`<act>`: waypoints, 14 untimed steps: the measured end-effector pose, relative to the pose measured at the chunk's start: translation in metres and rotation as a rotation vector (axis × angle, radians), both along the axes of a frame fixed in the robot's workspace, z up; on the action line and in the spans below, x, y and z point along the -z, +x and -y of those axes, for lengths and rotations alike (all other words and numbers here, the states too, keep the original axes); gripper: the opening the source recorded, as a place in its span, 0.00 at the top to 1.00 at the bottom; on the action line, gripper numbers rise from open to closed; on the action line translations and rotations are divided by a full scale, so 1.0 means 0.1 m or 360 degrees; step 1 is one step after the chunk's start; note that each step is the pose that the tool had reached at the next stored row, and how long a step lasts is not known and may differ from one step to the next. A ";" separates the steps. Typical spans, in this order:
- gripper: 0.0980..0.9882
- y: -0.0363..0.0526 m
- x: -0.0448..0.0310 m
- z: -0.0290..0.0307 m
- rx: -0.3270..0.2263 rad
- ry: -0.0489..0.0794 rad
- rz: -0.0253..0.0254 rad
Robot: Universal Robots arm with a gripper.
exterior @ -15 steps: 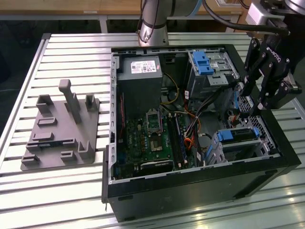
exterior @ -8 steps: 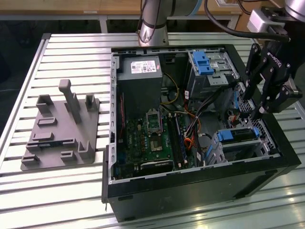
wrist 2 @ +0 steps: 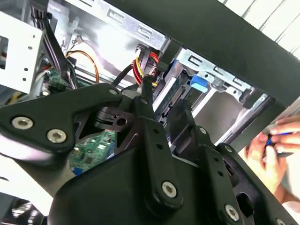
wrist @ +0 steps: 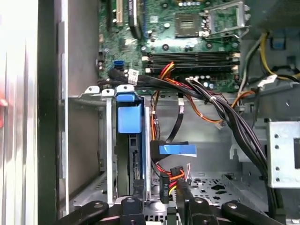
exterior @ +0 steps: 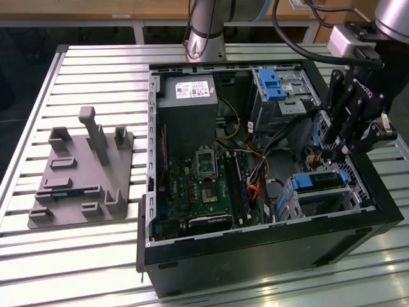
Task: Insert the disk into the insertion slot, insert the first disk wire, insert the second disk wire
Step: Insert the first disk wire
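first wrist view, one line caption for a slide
Gripper near a red-and-yellow wired connector beside the disk seated in the insertion slot

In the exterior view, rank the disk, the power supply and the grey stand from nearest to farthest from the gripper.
1. The disk, in the insertion slot, beside the gripper.
2. The power supply, across the case.
3. The grey stand, outside it, on the exterior view's left.

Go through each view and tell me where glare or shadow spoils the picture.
Exterior view: even light, mild glare on the slatted table, and the computer case is dim inside. First wrist view: the table beyond the case wall is washed out white, and the insertion slot is shadowed inside. Second wrist view: the table is blown out bright, and the gripper is dark in the foreground.
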State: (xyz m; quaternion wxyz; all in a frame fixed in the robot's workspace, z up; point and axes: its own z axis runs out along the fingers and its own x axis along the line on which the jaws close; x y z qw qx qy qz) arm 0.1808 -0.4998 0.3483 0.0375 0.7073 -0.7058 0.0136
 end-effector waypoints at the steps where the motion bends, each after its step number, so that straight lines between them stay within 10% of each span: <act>1: 0.65 -0.001 0.004 -0.001 -0.0024 0.0000 0.00000; 7: 0.65 -0.008 0.017 -0.084 -0.0030 -0.0003 0.00000; 14: 0.65 -0.007 0.051 -0.112 0.0011 -0.0073 -0.00014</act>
